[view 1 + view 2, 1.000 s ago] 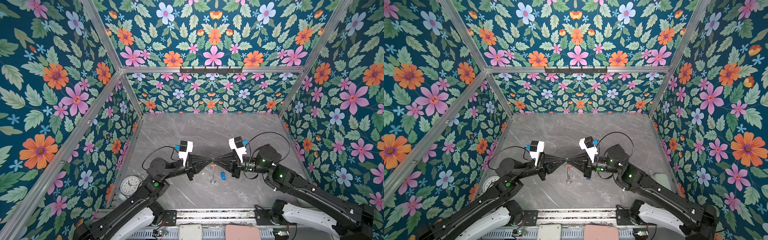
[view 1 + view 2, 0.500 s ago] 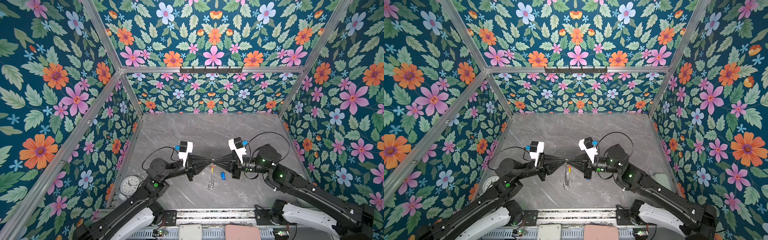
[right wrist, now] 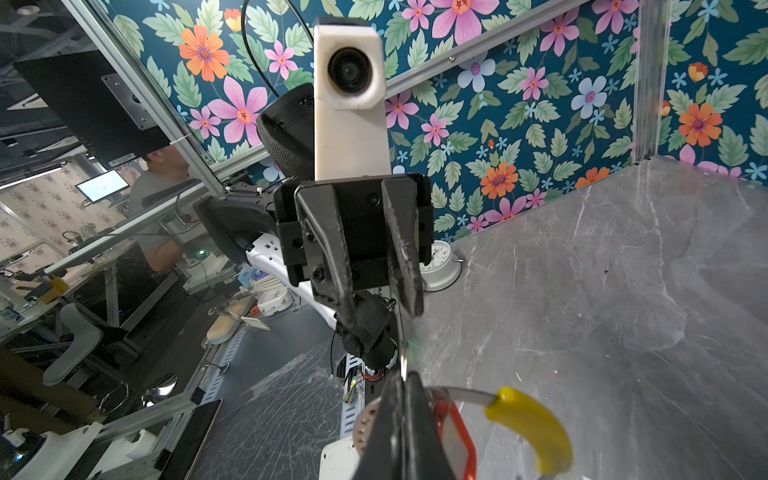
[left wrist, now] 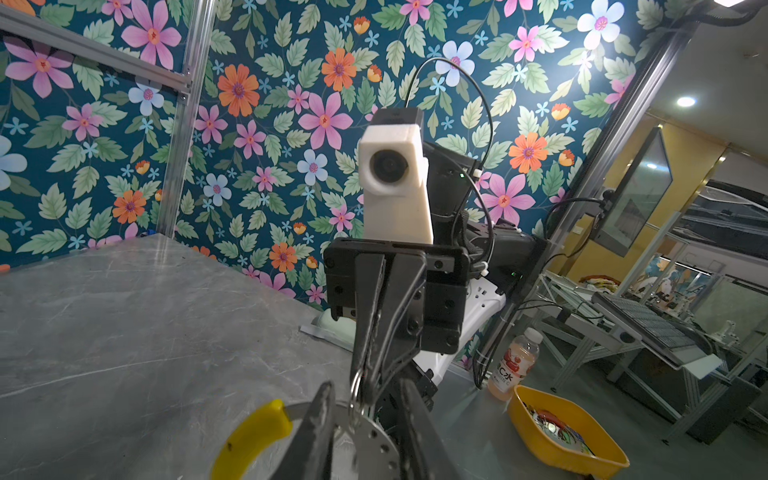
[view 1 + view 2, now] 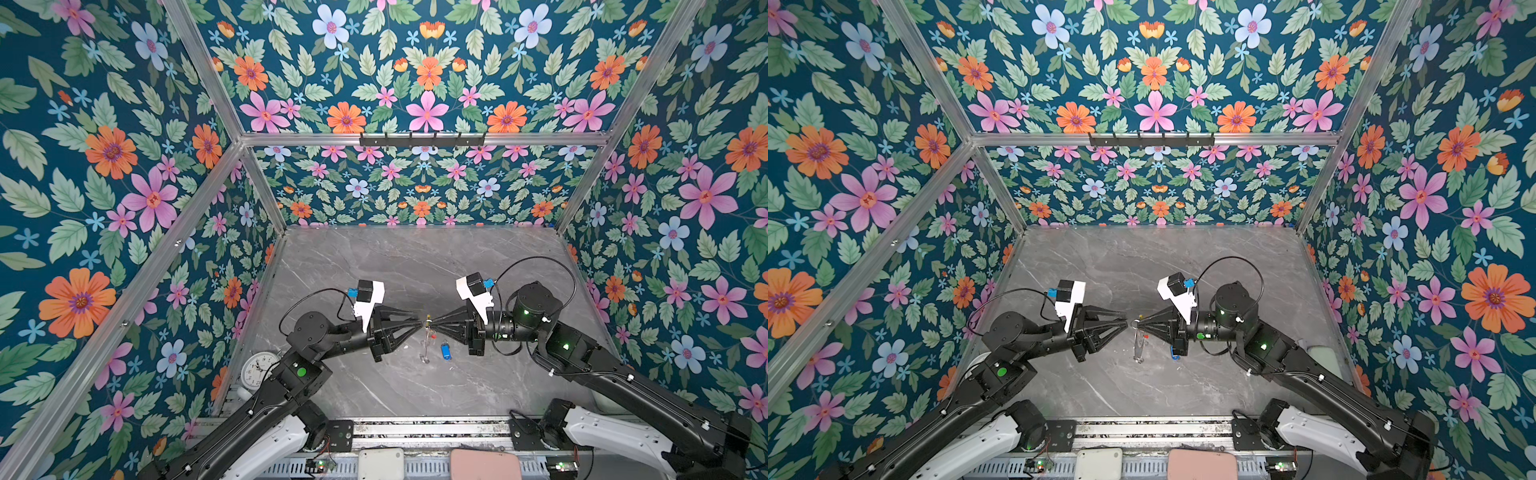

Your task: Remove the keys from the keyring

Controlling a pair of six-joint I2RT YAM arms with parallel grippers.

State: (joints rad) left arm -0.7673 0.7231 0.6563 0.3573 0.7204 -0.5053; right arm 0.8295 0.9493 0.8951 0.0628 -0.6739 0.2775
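Above the middle of the table, in both top views, my left gripper [image 5: 420, 324] and right gripper [image 5: 432, 322] meet tip to tip. The right gripper [image 3: 402, 376] is shut on the thin metal of the keyring [image 5: 426, 348], which hangs below it. Its yellow sleeve [image 3: 532, 428] and a key's red-orange tag [image 3: 455, 440] hang beside the right fingers. The left gripper [image 4: 366, 386] is open, its fingers [image 4: 322, 415] apart on either side of a small silver ring and a perforated metal disc [image 4: 374, 449]. The blue-tagged key [image 5: 445, 350] lies on the table, off the keyring.
A white clock [image 5: 259, 370] sits at the table's front left corner. A black hook rail [image 5: 422, 140] runs along the back wall. Floral walls close in the grey marble table [image 5: 415, 266] on three sides. Outside stand a yellow bin [image 4: 561, 436] and a bottle [image 4: 513, 365].
My left gripper has opened and let go; it was shut at the meeting point before. The hanging keyring swung slightly towards the front and back. The right gripper stays shut.
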